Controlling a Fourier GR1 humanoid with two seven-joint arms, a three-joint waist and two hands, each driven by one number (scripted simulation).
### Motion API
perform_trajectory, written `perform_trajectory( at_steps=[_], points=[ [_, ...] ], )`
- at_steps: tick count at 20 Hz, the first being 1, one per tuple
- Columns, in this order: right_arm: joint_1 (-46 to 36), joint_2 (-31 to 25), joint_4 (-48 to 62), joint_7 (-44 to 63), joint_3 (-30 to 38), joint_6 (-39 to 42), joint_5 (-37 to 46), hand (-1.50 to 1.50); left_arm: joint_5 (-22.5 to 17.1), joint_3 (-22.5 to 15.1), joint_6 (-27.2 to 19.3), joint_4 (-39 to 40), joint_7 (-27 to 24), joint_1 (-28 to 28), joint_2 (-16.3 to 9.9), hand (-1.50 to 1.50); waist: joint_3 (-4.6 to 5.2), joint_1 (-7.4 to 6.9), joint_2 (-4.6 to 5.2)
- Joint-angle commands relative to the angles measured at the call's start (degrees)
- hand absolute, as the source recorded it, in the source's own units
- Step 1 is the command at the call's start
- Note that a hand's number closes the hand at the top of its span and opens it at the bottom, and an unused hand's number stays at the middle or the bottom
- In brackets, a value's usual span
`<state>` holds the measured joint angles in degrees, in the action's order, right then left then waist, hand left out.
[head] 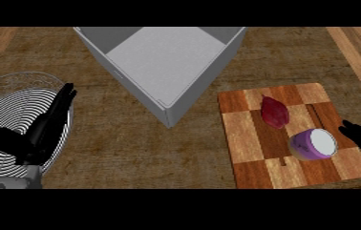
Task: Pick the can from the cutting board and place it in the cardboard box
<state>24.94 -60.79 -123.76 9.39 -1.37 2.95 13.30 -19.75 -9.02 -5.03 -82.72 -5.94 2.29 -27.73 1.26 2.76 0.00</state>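
The can (313, 144) is not yet grasped; it stands on the board (243, 129), and the box (165, 64) holds nothing. The left hand (49, 124) is held released; the right hand's (350, 130) state cannot be told.

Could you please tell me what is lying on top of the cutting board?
On the cutting board are an upright purple can and a dark red sweet potato. The right robot hand shows only at its right edge.

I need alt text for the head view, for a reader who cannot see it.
A purple can stands beside a dark red vegetable on a checkered cutting board; the right hand shows at its right edge. A grey open box stands behind, and the open left hand rests over a round wire grille.
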Motion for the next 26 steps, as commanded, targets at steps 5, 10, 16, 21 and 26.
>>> perform_trajectory(
  at_steps=[5, 10, 16, 21, 26],
  points=[
    [-3.23, 1.70, -0.58, 8.34, -2.19, 1.36, 1.09, -1.50, 7.65, -9.72, -0.11, -3.13, 2.96, 8.97, 2.68, 0.00, -1.28, -1.43, 0.30],
    [-2.39, 3.49, 0.95, 10.20, -5.24, 4.09, 4.91, -1.50, 9.60, -11.06, -0.29, -3.31, 6.93, 11.34, 4.82, 0.00, -1.27, -2.09, 0.03],
    [-11.08, 14.39, 5.44, 12.51, -12.71, 3.29, 14.56, -1.50, 13.88, -11.67, -0.59, -1.66, 7.15, 12.56, 9.80, 0.00, -1.26, -2.83, 0.07],
    [-7.26, 14.47, 5.45, 7.33, -4.35, 7.60, 13.88, -1.50, 13.69, -7.41, 2.44, -7.45, 10.24, 9.66, 8.15, 0.00, -1.26, -2.52, -0.12],
    [-10.39, 18.70, 9.24, 7.39, -5.69, 11.61, 17.80, -1.50, 16.66, -7.40, 3.29, -4.55, 10.58, 11.65, 12.41, 0.00, -1.25, -2.52, -0.04]
  ],
)
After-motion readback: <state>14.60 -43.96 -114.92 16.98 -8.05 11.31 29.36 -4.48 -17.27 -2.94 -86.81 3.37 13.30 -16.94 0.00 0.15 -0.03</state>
